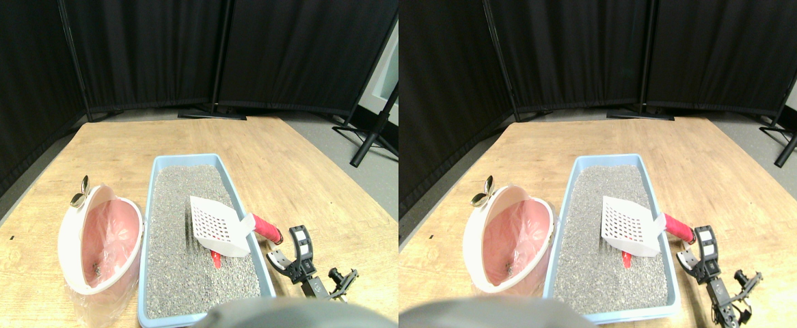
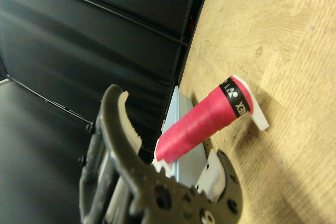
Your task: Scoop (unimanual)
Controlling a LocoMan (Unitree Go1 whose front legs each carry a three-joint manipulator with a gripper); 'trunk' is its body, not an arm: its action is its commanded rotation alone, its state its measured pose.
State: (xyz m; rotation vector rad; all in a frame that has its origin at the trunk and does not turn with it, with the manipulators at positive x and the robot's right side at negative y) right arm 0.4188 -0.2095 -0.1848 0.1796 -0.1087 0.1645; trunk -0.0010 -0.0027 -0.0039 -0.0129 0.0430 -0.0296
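The white slotted scoop (image 1: 217, 225) lies with its blade on the grey litter inside the blue litter tray (image 1: 247, 212), its red-wrapped handle (image 1: 266, 229) propped over the tray's right rim and sticking out above the wooden bench (image 1: 36, 225). The right gripper (image 1: 290, 254) sits just beside the handle's free end, not touching it — in the wrist view the fingers (image 2: 122, 121) are spread wide, one on each side of the handle (image 2: 202, 127), and hold nothing.

The likely trouble is in the grasp. The handle is tapered, tilted and only resting on the rim; if the fingers close off-centre or near its tip, it could pivot, slide along the rim or drop onto the bench. A push forward before closing might shove the scoop deeper into the litter. A small red object (image 1: 215, 259) lies in the litter under the blade. The pink bin (image 1: 101, 239) stands to the tray's left, so a loose grip could spill litter on the way across
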